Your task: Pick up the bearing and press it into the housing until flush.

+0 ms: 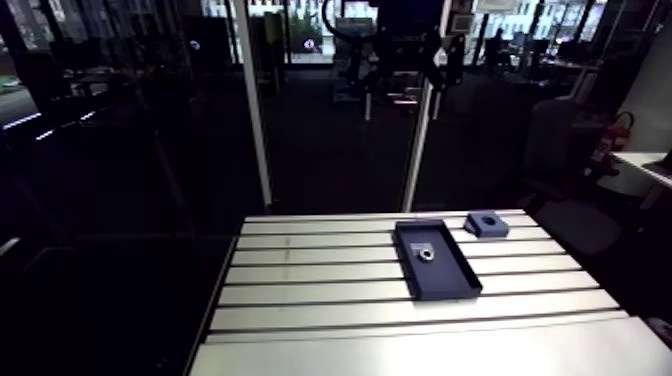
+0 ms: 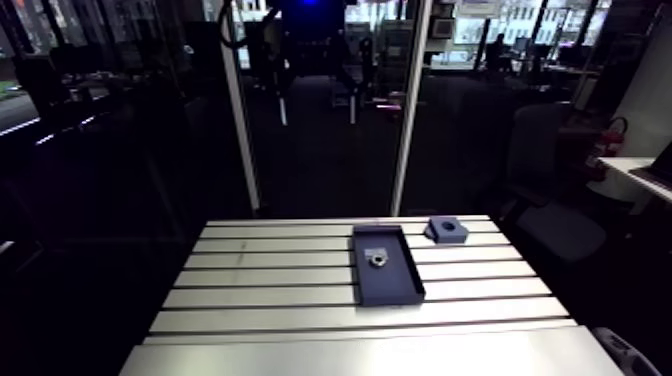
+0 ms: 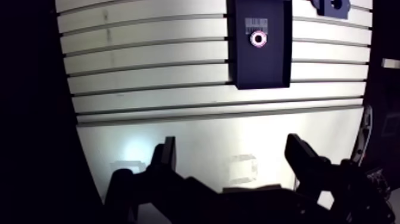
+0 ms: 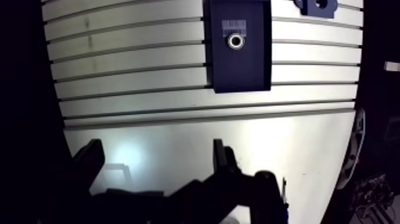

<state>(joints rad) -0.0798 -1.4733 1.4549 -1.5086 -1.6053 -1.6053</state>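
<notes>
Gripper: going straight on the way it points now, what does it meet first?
Probably the bare table, at the smooth strip under the open, empty gripper. The tray holding the bearing lies well ahead, off that line. Depth is hard to judge.

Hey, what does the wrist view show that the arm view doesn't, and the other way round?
Both show the gripper, jaws plainly open and empty; only the wrist view shows it over the slotted aluminium table, short of the dark blue rectangular tray, and a white striped label beside the small silver ring bearing. Only the arm view: the whole blue square housing block with its round bore, beside the tray's far corner; the wrist view cuts it off. Both: the bearing lying in the tray on the table.
</notes>
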